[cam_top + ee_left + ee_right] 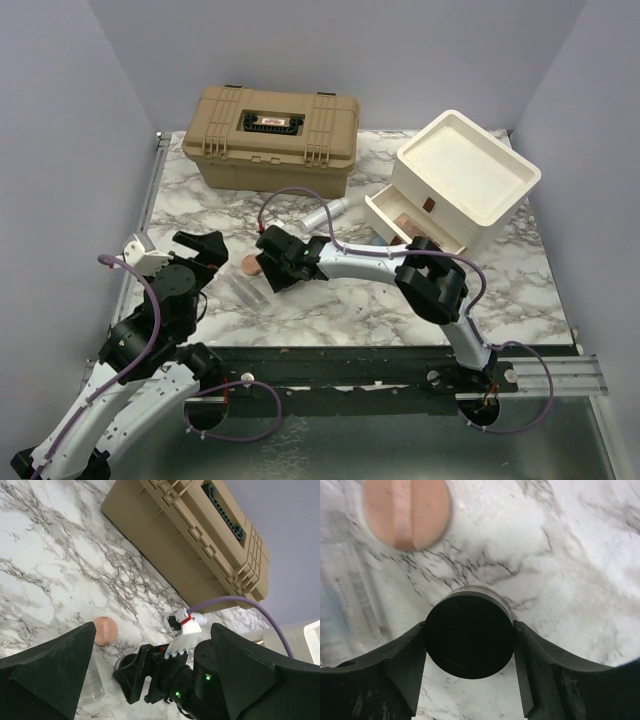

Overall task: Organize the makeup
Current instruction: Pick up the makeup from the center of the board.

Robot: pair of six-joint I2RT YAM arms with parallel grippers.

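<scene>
A round black compact (468,637) with a silvery rim sits on the marble table, and my right gripper (470,630) is shut on it, one finger pressing each side. In the top view that right gripper (268,262) reaches left of centre. A round pink puff (406,512) lies just beyond it, also seen as the puff (249,265). A clear slim tube (243,291) lies near the puff. A pale tube (335,210) rests by the tan case. My left gripper (152,640) hangs open and holds nothing, left of the puff.
The tan latched case (270,135) stands at the back left. A white drawer box (465,175) stands at the back right with its lower drawer (400,222) pulled open. The right arm's purple cable (240,602) loops over the table.
</scene>
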